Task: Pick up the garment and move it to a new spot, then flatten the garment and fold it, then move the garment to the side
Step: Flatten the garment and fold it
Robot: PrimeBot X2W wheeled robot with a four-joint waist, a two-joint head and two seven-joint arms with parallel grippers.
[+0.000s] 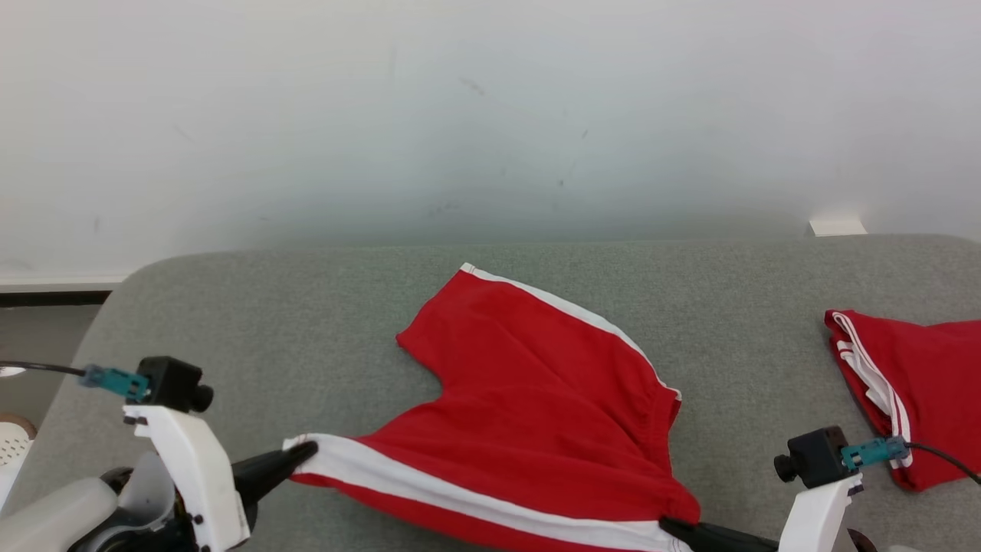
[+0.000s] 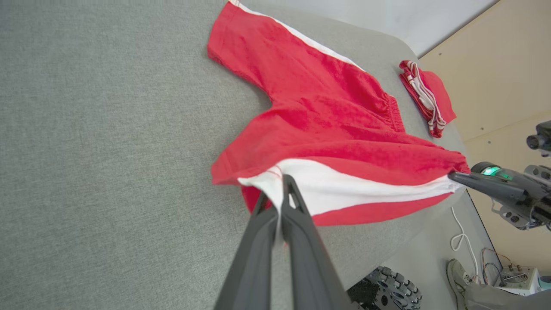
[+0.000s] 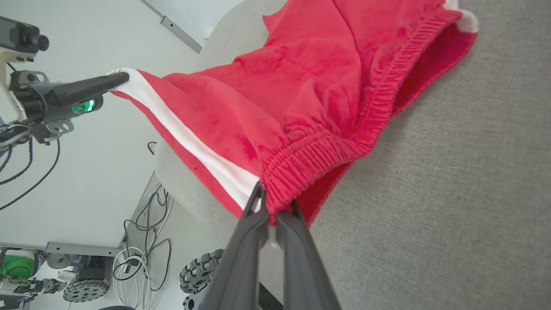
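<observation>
Garment [image 1: 536, 399] stretched wide and low, left gripper [image 1: 310, 451] pinching white-striped hem, right gripper [image 1: 665, 524] pinching ribbed elastic waistband, soft red knit

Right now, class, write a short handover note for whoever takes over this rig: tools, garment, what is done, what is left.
The left tool is shut on the shorts, at the white stripe of a leg hem.
The right tool is shut on the waistband corner.
The near edge of the shorts is raised and stretched between the tools; the far part lies on the grey table.
A folded red garment lies at the right.
Done: both grips taken.
Left: lay flat, fold, move aside.
</observation>
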